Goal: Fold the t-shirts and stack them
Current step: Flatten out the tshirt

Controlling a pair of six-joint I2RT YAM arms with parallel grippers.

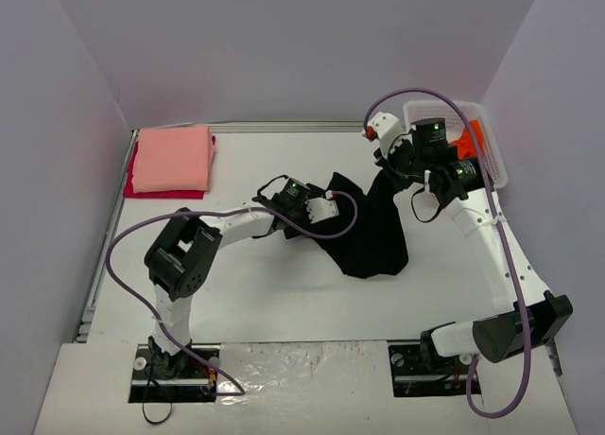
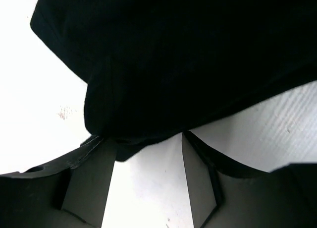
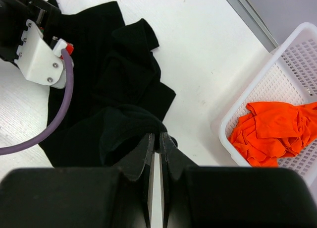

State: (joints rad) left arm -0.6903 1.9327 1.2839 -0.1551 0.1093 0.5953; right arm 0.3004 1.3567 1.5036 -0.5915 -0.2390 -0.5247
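Note:
The large black t-shirt (image 1: 373,229) lies crumpled in the middle of the table. My right gripper (image 1: 391,166) is shut on a fold at its far edge; in the right wrist view (image 3: 159,137) the jaws pinch black cloth (image 3: 124,84). My left gripper (image 1: 328,208) is open at the shirt's left edge; in the left wrist view (image 2: 148,141) the black hem (image 2: 173,59) lies at the fingertips, not clamped. The salmon-pink t-shirt (image 1: 172,158) lies folded on the red one (image 1: 131,184) at the far left. The bright orange t-shirt (image 1: 470,140) is bunched in the basket and also shows in the right wrist view (image 3: 275,131).
The white mesh basket (image 1: 495,161) stands at the far right corner against the wall, its rim close to my right wrist (image 3: 232,114). A purple cable (image 1: 236,213) loops over the left arm. Walls close the table on three sides.

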